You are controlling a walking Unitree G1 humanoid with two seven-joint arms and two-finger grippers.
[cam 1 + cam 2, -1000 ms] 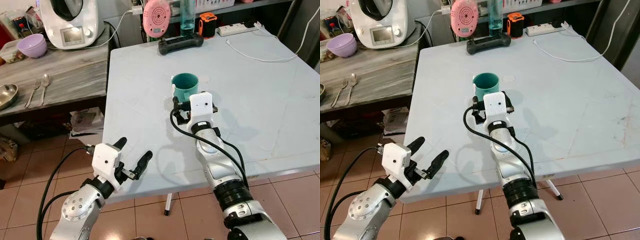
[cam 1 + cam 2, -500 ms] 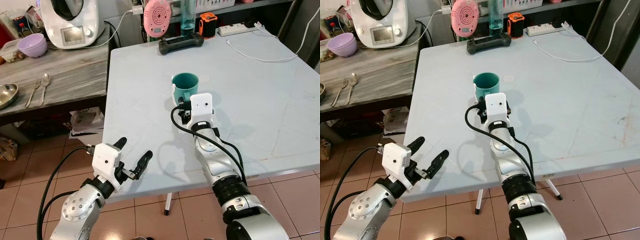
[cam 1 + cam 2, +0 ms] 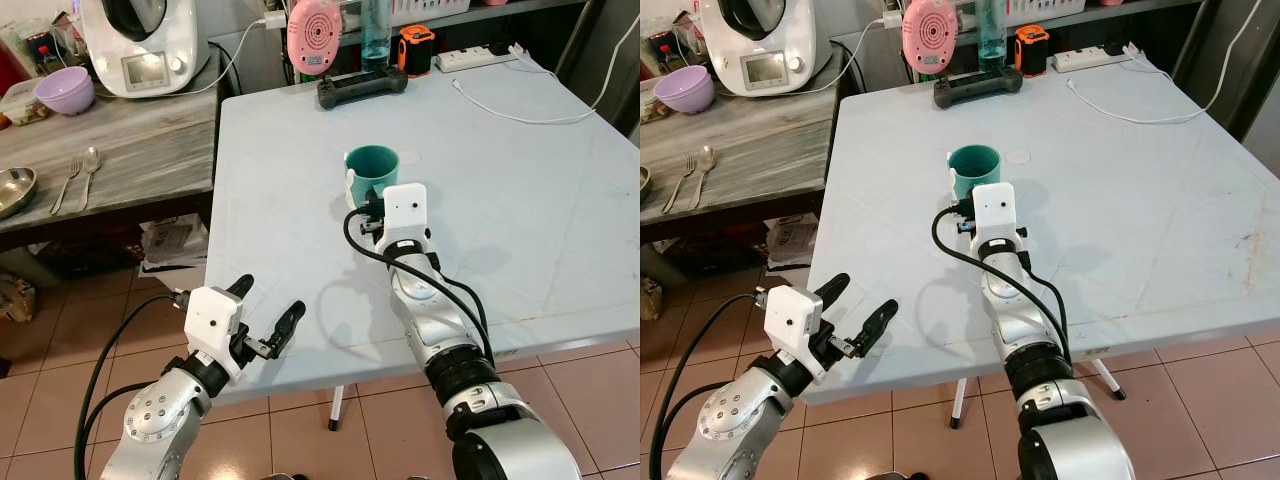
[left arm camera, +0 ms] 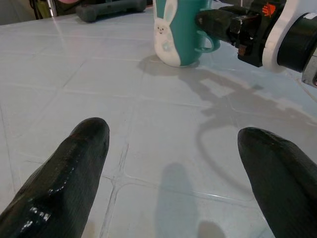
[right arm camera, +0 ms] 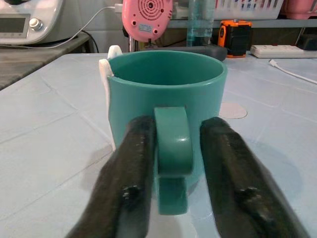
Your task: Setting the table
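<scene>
Mug handle lined up
Right gripper [image 5: 171,198] fingers straddle the teal mug [image 5: 166,94] handle, unpinched; squeeze squarely before lifting.

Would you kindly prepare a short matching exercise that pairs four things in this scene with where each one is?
Things:
1. mug
2. bowl
3. fork
4. left gripper

Places:
A. on the grey side counter, beside a spoon
B. on the pale table, its handle between the right gripper's fingers
C. at the near edge of the table, open
D. on the grey side counter, next to the white kitchen machine

Pairs: 1-B, 2-D, 3-A, 4-C
</scene>
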